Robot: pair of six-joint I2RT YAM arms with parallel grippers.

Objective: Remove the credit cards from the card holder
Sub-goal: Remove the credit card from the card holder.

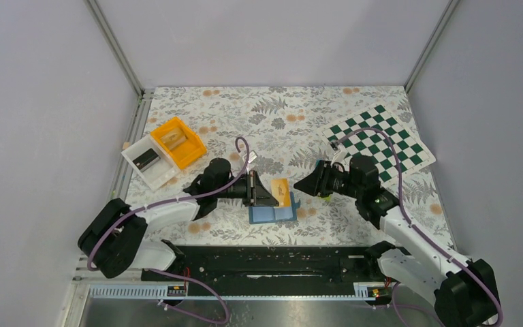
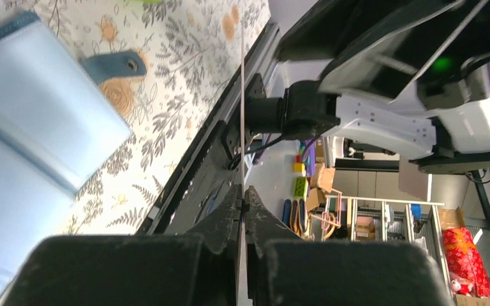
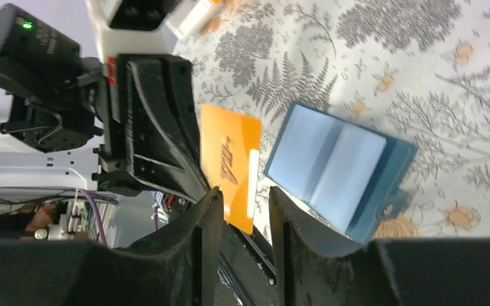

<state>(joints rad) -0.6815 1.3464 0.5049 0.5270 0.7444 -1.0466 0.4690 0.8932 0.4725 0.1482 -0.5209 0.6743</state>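
1. Top external view: our left jaws are clenched on the orange credit card (image 1: 281, 191), holding it roughly flat above the open blue card holder (image 1: 272, 214), which lies flat on the floral bench (image 1: 279, 122).
2. Our right jaws stand released beside that card, grasping nothing.

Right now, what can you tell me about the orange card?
The orange card is thin, flat and rectangular, plastic-looking, with a darker mark in the middle and a white stripe along one edge. The left gripper is shut on it, holding it up off the table, out of the open blue card holder beside it. The right gripper stands open close by; I cannot tell if it touches.
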